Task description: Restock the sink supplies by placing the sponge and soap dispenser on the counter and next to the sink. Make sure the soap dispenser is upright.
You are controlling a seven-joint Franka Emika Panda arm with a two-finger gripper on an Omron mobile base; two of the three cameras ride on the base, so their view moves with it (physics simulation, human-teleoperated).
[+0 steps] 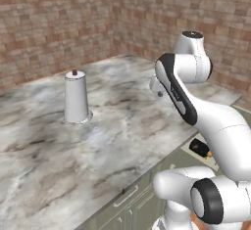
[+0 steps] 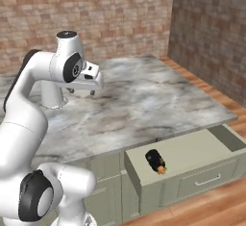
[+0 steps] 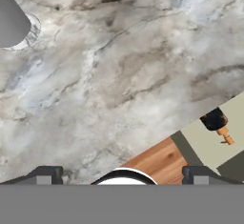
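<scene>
Broad marble counter (image 1: 122, 141) over sage-green cabinet fronts, running back to a brick wall corner (image 1: 113, 18) at the rear; wooden floor (image 2: 211, 88) along the counter's right side. White arm (image 2: 29, 105) reaching up and over the counter's near edge, elbow high, hand hanging above the slab's front half. Open drawer (image 2: 192, 148) pulled out from under the counter's front edge near its right corner, pale inside, with a bar handle on its face. Tall grey tapered container (image 1: 76, 98) with a dark knob on top, standing upright on the counter towards the back-left, well apart from the drawer and just beyond the hand in the right base view. Gripper (image 2: 81, 91) spread wide, fingers apart, nothing between them, pointing down at bare marble; finger tips (image 3: 45, 175) rising at the two lower corners of the hand view, far apart. Soap dispenser (image 2: 154, 160) lying on its side on the drawer floor, nearer the drawer's left end, black body with the orange-tan nozzle towards the drawer front; also seen in the left base view (image 1: 200, 148) past the arm, and at the right edge of the hand view (image 3: 215, 121), apart from the gripper and not on the counter.
</scene>
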